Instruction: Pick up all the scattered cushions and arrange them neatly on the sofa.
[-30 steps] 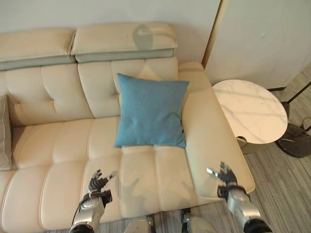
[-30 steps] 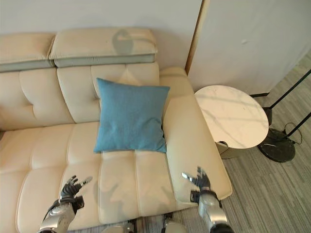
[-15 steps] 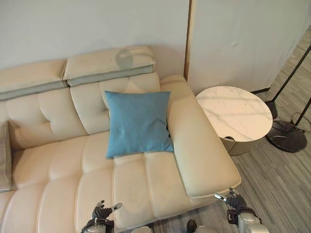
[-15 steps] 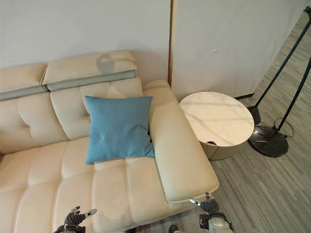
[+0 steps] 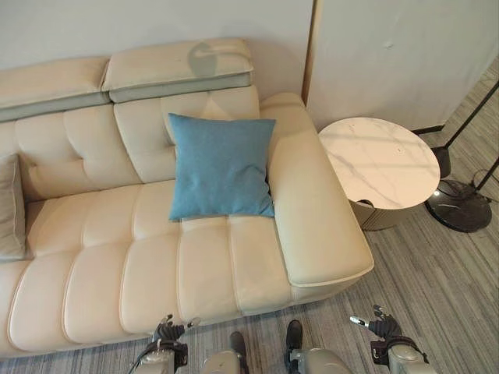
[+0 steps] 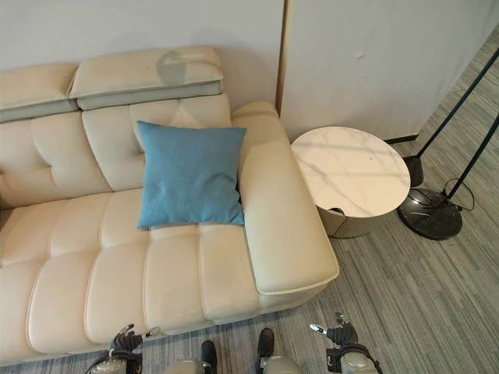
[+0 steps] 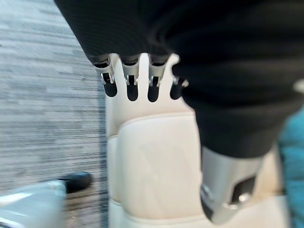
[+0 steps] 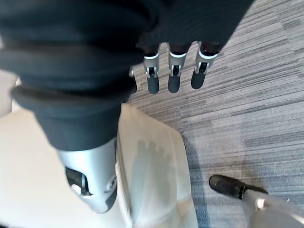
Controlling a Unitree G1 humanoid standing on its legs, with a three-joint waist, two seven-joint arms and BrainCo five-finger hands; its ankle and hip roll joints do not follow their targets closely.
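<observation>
A blue square cushion (image 5: pixel 221 166) leans upright against the backrest at the right end of the cream leather sofa (image 5: pixel 101 257). A grey-beige cushion (image 5: pixel 9 206) pokes in at the sofa's left edge. My left hand (image 5: pixel 166 333) hangs low in front of the sofa's front edge, fingers relaxed and holding nothing; the left wrist view has its fingers (image 7: pixel 131 85) straight over the seat edge. My right hand (image 5: pixel 380 328) hovers above the floor off the sofa's right front corner, open and empty, its fingers (image 8: pixel 173 76) straight over the carpet.
A round white marble side table (image 5: pixel 379 161) stands right of the sofa's armrest (image 5: pixel 312 210). A floor lamp's black base (image 5: pixel 461 210) and slanted poles sit further right. Grey striped carpet (image 5: pixel 437 288) covers the floor in front. A wall runs behind the sofa.
The camera has pulled back and tipped down, so the sofa's front edge and floor now show. Both hands have moved from over the seat and armrest to in front of the sofa.
</observation>
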